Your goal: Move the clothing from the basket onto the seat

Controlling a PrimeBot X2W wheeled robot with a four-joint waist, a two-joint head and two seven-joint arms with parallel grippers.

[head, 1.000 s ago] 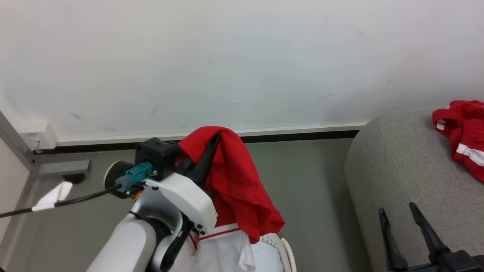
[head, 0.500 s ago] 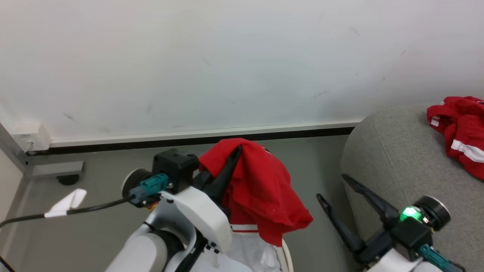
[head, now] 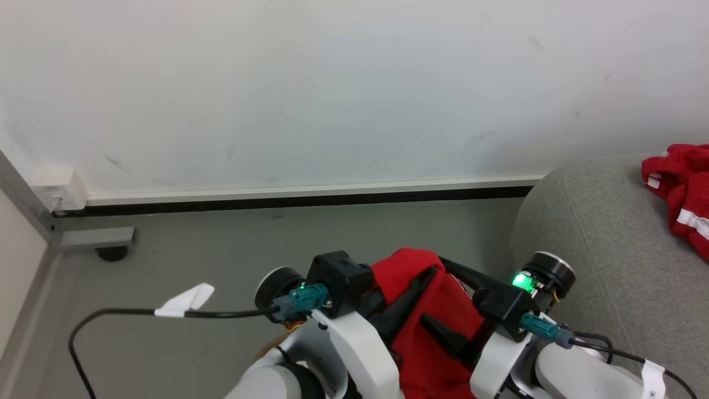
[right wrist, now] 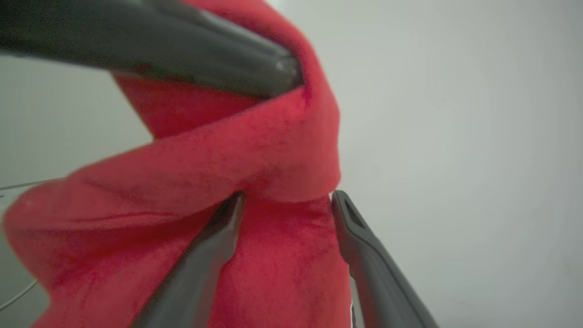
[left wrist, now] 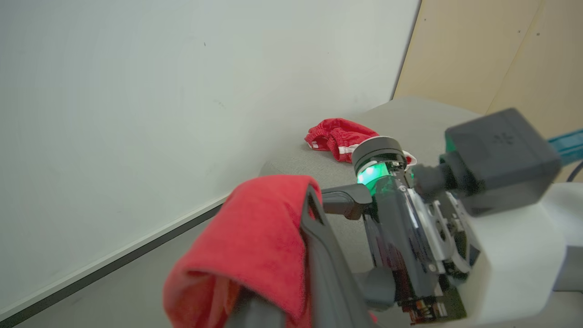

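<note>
L pincer (head: 422, 271) clamped on red garment (head: 454, 302); R pincer (right wrist: 287, 198) apart, straddling it; seat (head: 598, 233) nr w/ 2nd garment (head: 684, 188).

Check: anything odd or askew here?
The red garment is draped over the left gripper, hooding one finger rather than hanging from a neat pinch. The right gripper, open, straddles a fold. Nothing looks spilled or damaged.

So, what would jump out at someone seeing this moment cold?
A red garment is bunched low in the middle of the head view, pinched by the left gripper, with the right gripper open and its fingers either side of a fold. Then a second red garment with white stripes lies on the grey seat at the far right. A green light glows on that arm's wrist.
</note>
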